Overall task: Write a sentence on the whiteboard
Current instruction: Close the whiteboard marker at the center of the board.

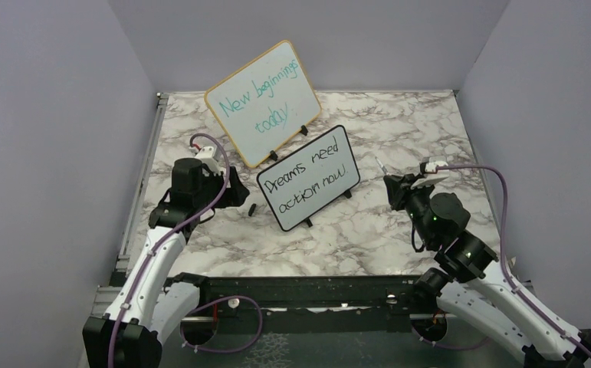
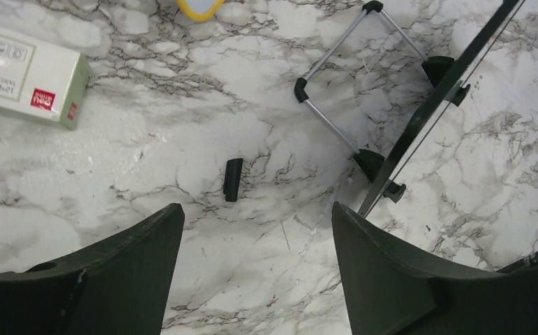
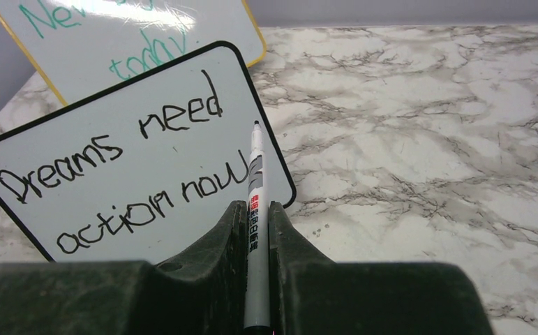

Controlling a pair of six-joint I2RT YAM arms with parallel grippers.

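The small black-framed whiteboard [image 1: 308, 178] stands tilted on its feet at the table's middle; it also shows in the right wrist view [image 3: 133, 160]. It bears the black sentence [image 3: 123, 164] "Dreams need action now" in two lines. My right gripper [image 3: 255, 209] is shut on a grey marker [image 3: 255, 209], tip bare and pointing at the board's right edge, a little off the surface. In the top view the right gripper [image 1: 394, 186] is to the right of the board. My left gripper [image 2: 252, 223] is open and empty, left of the board, above a black marker cap [image 2: 232, 179] lying on the table.
A larger wood-framed board [image 1: 263, 102] with teal handwriting stands behind the small one. A white box [image 2: 25, 73] lies on the marble table [image 1: 399, 130] far left. The small board's wire stand [image 2: 342, 77] and edge show in the left wrist view. Grey walls enclose the table.
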